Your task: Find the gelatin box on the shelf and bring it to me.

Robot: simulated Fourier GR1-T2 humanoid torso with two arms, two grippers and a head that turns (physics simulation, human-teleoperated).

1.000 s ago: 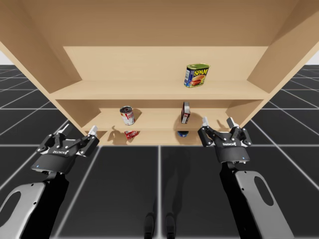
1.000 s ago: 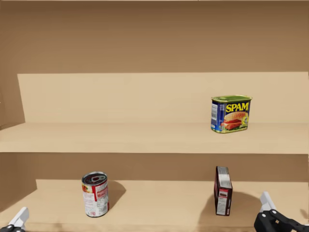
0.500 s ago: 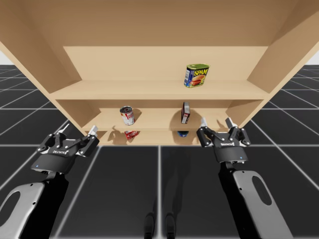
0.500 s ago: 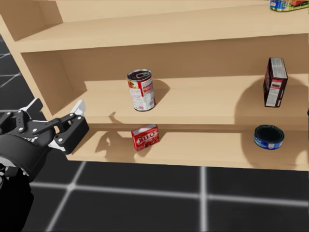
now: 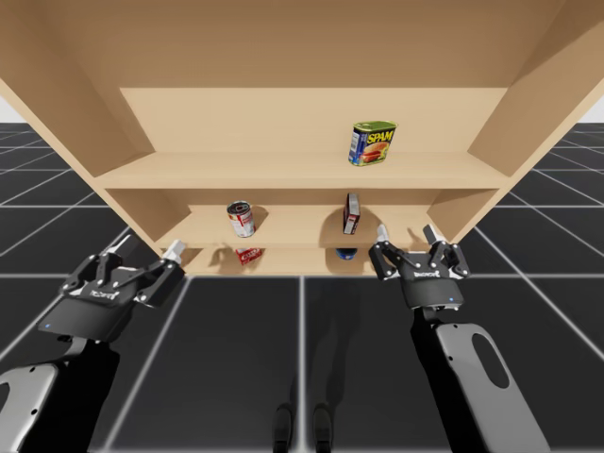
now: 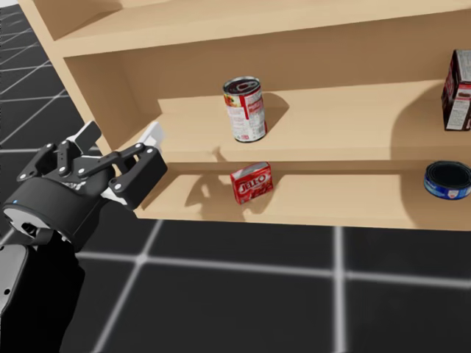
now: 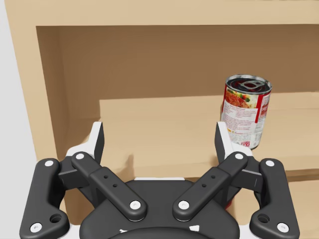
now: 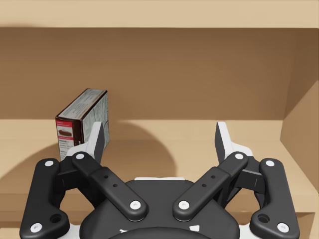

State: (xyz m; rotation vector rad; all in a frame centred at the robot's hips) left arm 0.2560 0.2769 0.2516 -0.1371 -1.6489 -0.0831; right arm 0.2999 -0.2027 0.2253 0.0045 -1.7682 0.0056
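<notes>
The gelatin box [image 6: 252,182] is a small red box lying on the lowest shelf board [image 6: 346,207], below a red-and-white can [image 6: 245,109]. In the high view the red box [image 5: 249,255] sits between my two arms. My left gripper [image 6: 121,136] is open, in front of the shelf's left end and left of the box, apart from it. Its wrist view has the can [image 7: 245,117] ahead, beside one finger. My right gripper [image 5: 408,233] is open in front of the shelf's right part, with a dark upright box [image 8: 82,124] ahead of it.
The wooden shelf unit [image 5: 302,172] has side walls close to both grippers. A blue-and-green rectangular can [image 5: 373,142] stands on the upper board. A flat blue can [image 6: 447,179] lies on the lowest board at the right, under the dark box [image 6: 458,79]. Black gridded floor lies in front.
My head has turned down and to the left, from the upper shelves to the lowest board. My left gripper has dropped slightly; my right gripper has edged left toward the shelf.
</notes>
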